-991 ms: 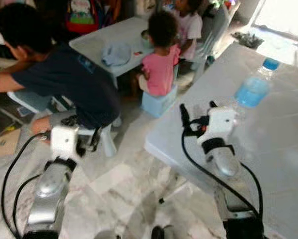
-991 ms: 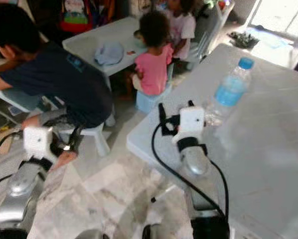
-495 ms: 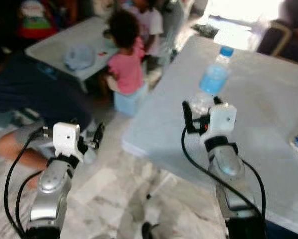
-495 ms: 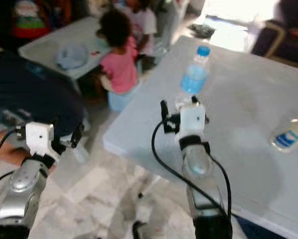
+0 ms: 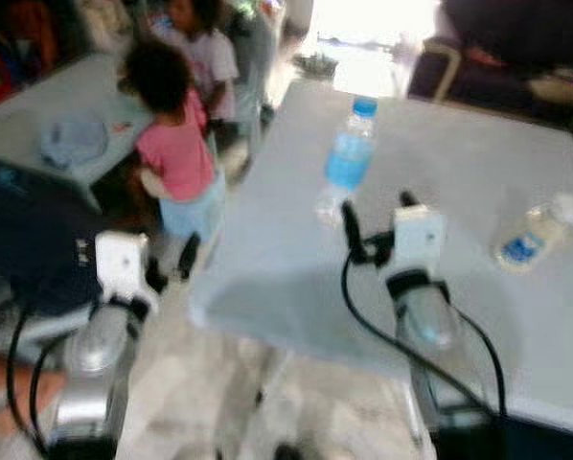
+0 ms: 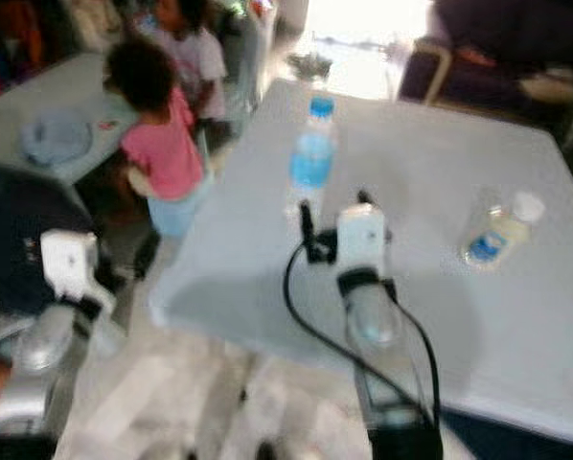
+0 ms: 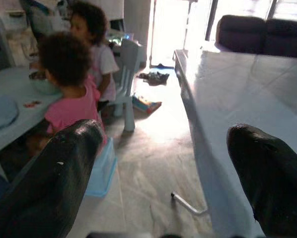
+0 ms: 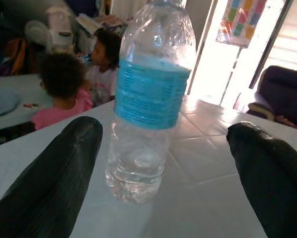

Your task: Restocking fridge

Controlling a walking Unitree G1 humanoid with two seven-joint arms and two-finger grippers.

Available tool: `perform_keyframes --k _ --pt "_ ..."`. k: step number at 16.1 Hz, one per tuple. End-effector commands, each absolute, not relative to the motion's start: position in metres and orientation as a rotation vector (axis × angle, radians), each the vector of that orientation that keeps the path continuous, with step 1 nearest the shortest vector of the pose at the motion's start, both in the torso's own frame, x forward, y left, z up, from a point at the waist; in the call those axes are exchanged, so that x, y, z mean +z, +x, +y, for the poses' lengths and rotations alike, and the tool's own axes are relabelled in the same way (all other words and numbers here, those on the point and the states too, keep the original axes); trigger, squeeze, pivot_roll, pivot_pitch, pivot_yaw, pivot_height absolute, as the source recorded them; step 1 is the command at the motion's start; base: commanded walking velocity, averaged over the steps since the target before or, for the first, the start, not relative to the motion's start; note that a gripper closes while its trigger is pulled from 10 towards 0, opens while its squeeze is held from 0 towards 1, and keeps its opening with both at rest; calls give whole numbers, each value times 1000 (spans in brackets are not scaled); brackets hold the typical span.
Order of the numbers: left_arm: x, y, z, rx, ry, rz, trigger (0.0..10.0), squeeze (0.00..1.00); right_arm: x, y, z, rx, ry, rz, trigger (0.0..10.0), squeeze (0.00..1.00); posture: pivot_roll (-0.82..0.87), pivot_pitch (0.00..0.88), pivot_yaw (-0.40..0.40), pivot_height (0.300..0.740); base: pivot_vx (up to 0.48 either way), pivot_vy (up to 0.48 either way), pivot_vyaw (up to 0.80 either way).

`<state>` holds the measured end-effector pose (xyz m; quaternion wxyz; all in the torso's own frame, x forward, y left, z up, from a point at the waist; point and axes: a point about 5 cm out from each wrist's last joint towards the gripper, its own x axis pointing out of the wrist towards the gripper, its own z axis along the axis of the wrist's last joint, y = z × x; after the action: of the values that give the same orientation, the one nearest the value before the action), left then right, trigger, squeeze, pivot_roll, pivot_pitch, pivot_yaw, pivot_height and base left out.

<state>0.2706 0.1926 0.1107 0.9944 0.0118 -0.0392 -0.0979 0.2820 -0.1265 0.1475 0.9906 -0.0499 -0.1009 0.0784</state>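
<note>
Water bottle (image 8: 151, 99) now stands ahead of the right gripper's (image 8: 163, 163) spread fingers after the robot's approach; grasp looks next.

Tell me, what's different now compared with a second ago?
The camera swung right, bringing a second upright bottle into view. The right pincer has closed in on the standing water bottle, open, nothing taken hold of. The left pincer still hangs open beside the table.
</note>
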Motion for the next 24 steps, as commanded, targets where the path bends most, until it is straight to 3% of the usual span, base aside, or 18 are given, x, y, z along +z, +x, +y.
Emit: perform_keyframes --k 1,6,13,17,24 --pt "110 270 188 -217 23 -80 10000 0 150 280 -128 168 -106 -215 10000 0 19 71 -48 740 0 0 0" --pt "111 272 187 -220 21 -82 10000 0 162 287 -123 203 -118 -266 10000 0 24 81 -44 740 0 0 0" --pt "113 270 189 -221 28 -75 10000 0 203 339 -137 206 -209 -370 10000 0 57 95 -43 740 0 0 0" --pt "114 269 190 -222 39 -69 10000 0 218 355 -141 209 -207 -407 10000 0 61 103 -34 740 0 0 0" --pt "112 273 189 -239 91 -42 10000 0 226 377 -127 295 -192 -384 10000 0 77 111 -24 740 0 0 0"
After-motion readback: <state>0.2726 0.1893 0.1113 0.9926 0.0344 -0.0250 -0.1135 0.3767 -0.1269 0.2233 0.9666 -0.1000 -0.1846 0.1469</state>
